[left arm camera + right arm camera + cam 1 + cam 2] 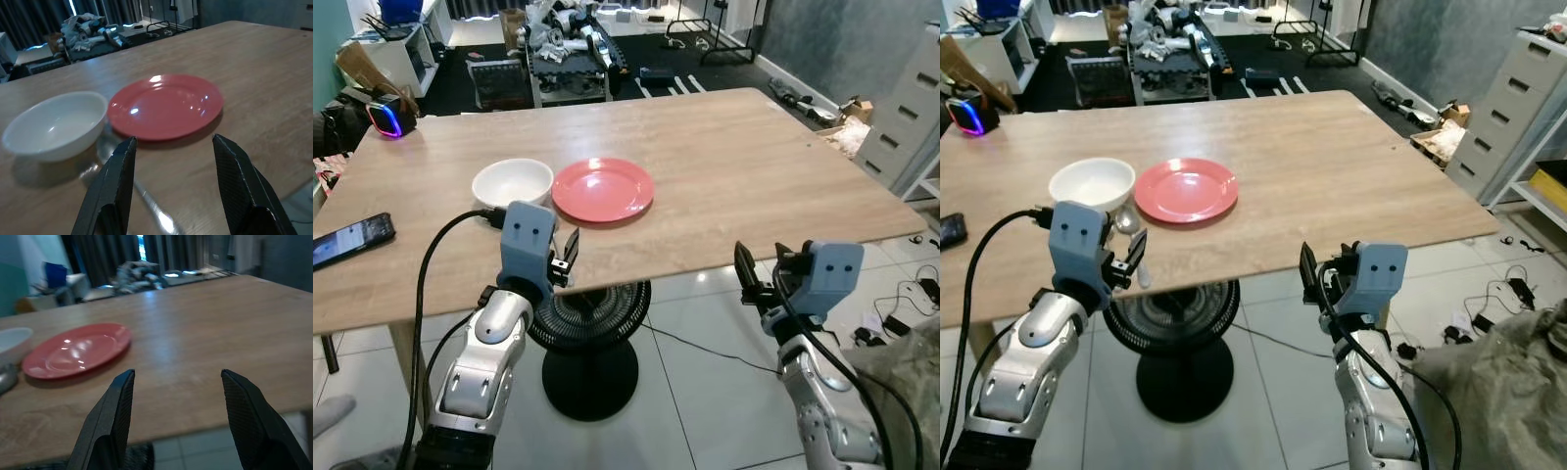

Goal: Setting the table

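On the table, a red plate is sitting just beside a white bowl, with a spoon lying on the wood right in front of the bowl. Left end effector is hovering over the near edge with its fingers spread open around nothing, spoon below it. Right end effector is hanging open too, off the near edge. Phone is lying far left.

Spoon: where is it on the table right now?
The spoon lies near the table's front edge on the robot's left, its bowl just in front of the white bowl and beside the red plate, right ahead of the open left gripper.
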